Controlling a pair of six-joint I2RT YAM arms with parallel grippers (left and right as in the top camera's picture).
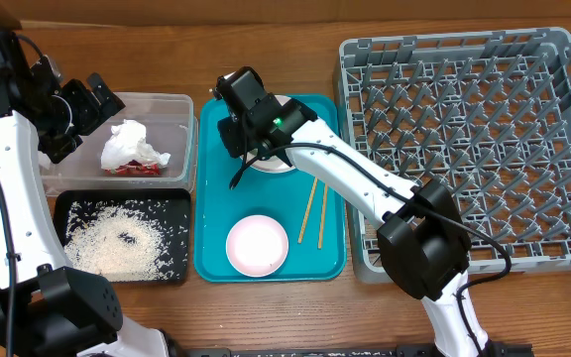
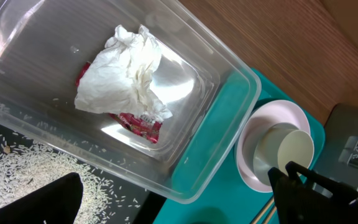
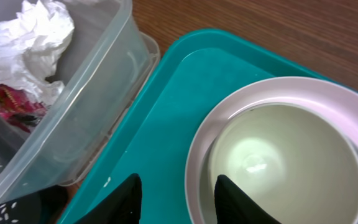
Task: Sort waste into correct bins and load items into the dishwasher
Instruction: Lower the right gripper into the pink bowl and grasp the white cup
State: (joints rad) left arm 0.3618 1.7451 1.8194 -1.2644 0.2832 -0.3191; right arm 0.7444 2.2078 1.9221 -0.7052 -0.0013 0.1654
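Observation:
My right gripper (image 1: pixel 246 157) (image 3: pixel 182 199) is open and low over the back of the teal tray (image 1: pixel 330 248). One finger is inside a white cup (image 3: pixel 278 155); the other is over the tray, clear of the large pinkish plate (image 3: pixel 260 87) under the cup. My left gripper (image 1: pixel 102 99) (image 2: pixel 179 208) hovers wide open and empty above the clear tub (image 1: pixel 171 104). The tub holds the crumpled napkin (image 1: pixel 127 144) (image 2: pixel 126 68) and the red sauce packet (image 1: pixel 137 169) (image 2: pixel 138 124). Rice (image 1: pixel 117 243) lies in the black tray (image 1: pixel 171 203). The grey dish rack (image 1: pixel 464 139) stands at the right.
A small white plate (image 1: pixel 257 245) and a pair of chopsticks (image 1: pixel 312 210) lie on the teal tray's near half. The right arm stretches diagonally from the front right, across the rack's left edge and the tray. Bare wooden table runs along the back edge.

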